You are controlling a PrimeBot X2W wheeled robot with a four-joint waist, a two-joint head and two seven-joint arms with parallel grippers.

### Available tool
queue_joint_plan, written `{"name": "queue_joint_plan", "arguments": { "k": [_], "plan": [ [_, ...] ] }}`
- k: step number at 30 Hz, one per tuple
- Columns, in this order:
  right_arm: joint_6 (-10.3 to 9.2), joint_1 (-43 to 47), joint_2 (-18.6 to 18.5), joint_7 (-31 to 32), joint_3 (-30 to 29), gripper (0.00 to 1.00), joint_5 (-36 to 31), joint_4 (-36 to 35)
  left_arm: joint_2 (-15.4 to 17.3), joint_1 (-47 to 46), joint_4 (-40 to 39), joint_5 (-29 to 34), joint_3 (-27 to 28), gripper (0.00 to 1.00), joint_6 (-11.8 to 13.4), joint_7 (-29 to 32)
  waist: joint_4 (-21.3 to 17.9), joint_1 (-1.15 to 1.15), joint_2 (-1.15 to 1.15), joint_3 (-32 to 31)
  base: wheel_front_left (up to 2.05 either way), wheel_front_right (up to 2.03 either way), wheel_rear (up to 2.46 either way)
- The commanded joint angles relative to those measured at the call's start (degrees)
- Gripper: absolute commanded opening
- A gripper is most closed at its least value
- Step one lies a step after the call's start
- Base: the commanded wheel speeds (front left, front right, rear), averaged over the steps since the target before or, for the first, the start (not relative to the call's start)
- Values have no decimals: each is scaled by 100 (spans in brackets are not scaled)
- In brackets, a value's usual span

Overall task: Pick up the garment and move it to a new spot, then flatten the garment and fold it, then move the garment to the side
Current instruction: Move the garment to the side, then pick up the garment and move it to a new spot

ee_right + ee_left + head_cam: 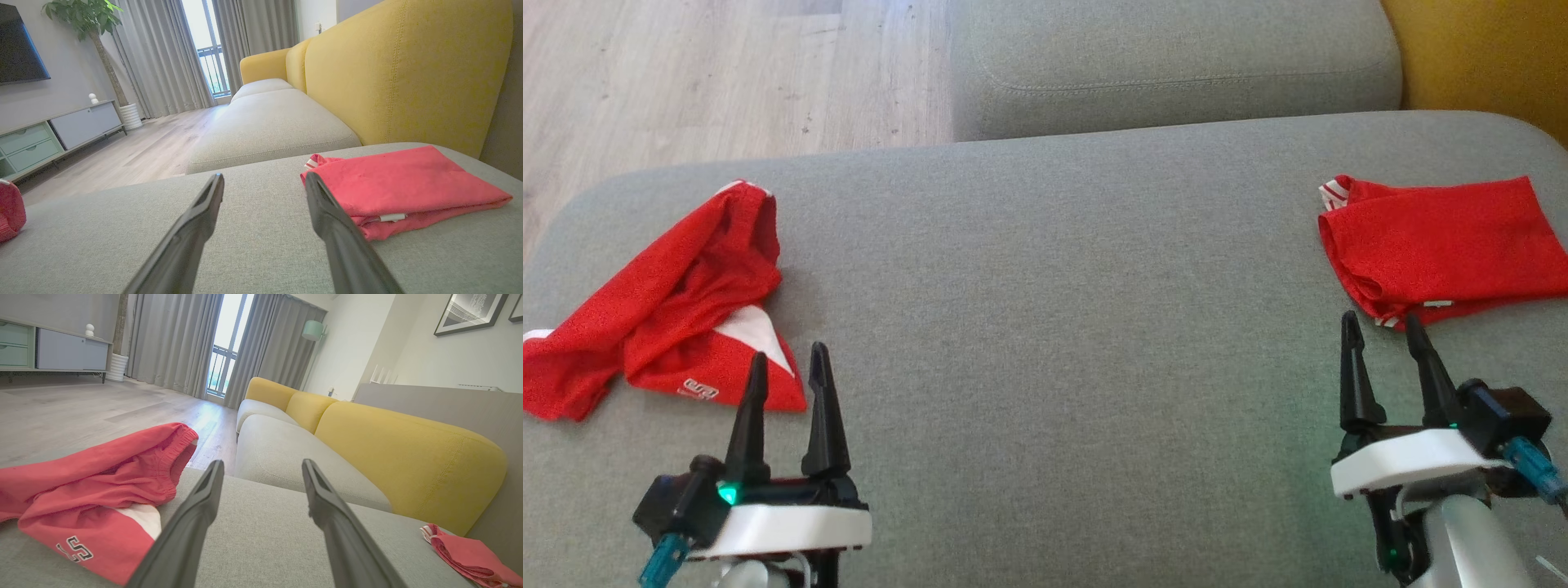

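At nine o'clock on the grey woven cushion lies the crumpled red mesh garment; the left wrist view adds its gathered waistband. Both left gripper and right gripper gape empty, folded red cloth at three.

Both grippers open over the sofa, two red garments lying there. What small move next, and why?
Probably ease the left gripper forward onto the crumpled garment and close: its open fingertips stand at that garment's near edge, holding nothing. The folded garment by the right gripper looks done.
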Motion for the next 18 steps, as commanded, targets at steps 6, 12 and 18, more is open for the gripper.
{"name": "queue_joint_plan", "arguments": {
  "k": [6,12,18],
  "plan": [
    [-4,-138,-12,-78,162,100,79,-290,41,-162,-142,-11,166,100,38,-29,22,0,0,16,0,0,0],
    [-4,-120,-12,-79,168,100,98,-350,41,-179,-147,-18,163,100,52,-29,36,0,0,36,0,0,0],
    [-4,-99,-12,-79,177,100,103,-362,41,-188,-146,-22,156,100,60,-29,62,0,0,37,0,0,0]
  ]
}}
